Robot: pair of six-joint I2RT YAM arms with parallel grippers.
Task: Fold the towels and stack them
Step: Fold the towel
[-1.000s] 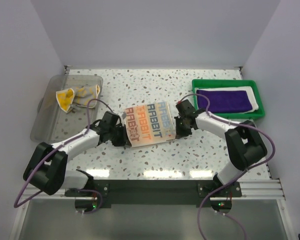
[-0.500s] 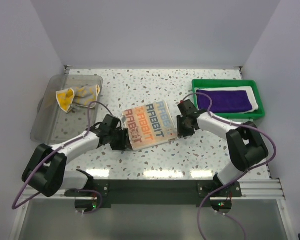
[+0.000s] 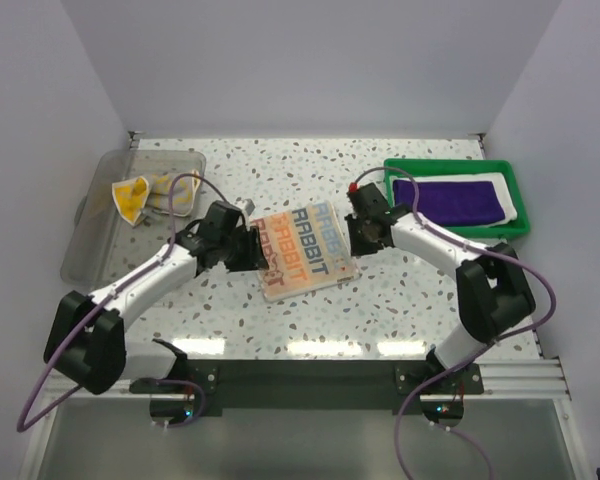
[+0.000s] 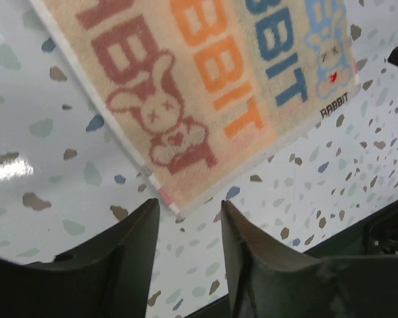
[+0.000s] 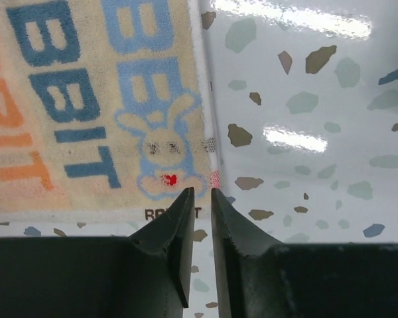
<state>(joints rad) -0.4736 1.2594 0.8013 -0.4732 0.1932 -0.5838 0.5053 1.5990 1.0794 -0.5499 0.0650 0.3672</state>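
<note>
The pale lettered towel (image 3: 305,252) lies folded flat mid-table, its "RABBIT" rows facing up. It also shows in the left wrist view (image 4: 212,79) and the right wrist view (image 5: 86,99). My left gripper (image 3: 248,250) hovers at the towel's left edge. Its jaws (image 4: 189,212) are open and empty, just off the towel's corner. My right gripper (image 3: 358,232) is at the towel's right edge. Its jaws (image 5: 202,195) are only slightly apart and empty, over the corner. The purple towel (image 3: 450,202) lies folded on the white towel (image 3: 511,200).
A green tray (image 3: 455,165) at the back right holds the purple and white towels. A clear plastic bin (image 3: 95,245) at the back left holds a crumpled yellow-and-white cloth (image 3: 145,195). Speckled tabletop surrounds the lettered towel.
My left gripper has swung up and toward the far side along the towel's left edge. My right gripper has drawn back slightly. The towel has shifted a little to the right.
</note>
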